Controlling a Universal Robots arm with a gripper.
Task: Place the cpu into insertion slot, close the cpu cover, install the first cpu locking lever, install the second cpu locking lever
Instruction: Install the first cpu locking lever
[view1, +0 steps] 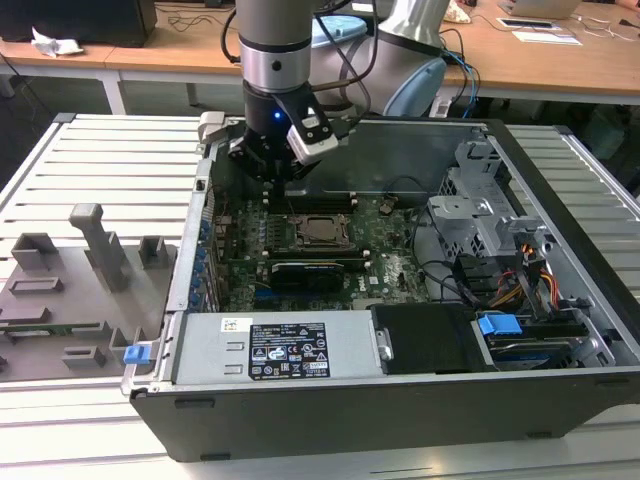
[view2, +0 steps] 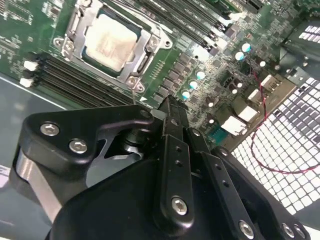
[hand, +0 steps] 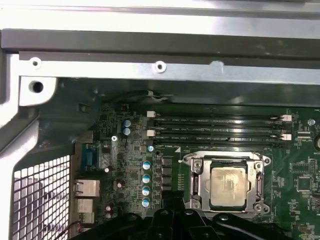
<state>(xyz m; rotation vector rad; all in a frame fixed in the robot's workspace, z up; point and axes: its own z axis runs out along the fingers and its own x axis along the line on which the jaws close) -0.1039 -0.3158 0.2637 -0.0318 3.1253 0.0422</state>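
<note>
The cpu lies silver face up in the insertion slot in the middle of the green motherboard. In both wrist views the cpu sits inside the cpu cover, whose metal frame lies flat around it. My gripper hangs just above the board, behind the socket and toward the exterior view's left. Its black fingers meet at the tip, shut with nothing between them. Thin metal levers run along the socket's sides; whether they are latched I cannot tell.
The board lies in an open computer case. Black memory slots run beside the socket, and a row of blue-topped capacitors stands near it. A drive cage and cables fill the exterior view's right; a grey fixture tray lies outside, left.
</note>
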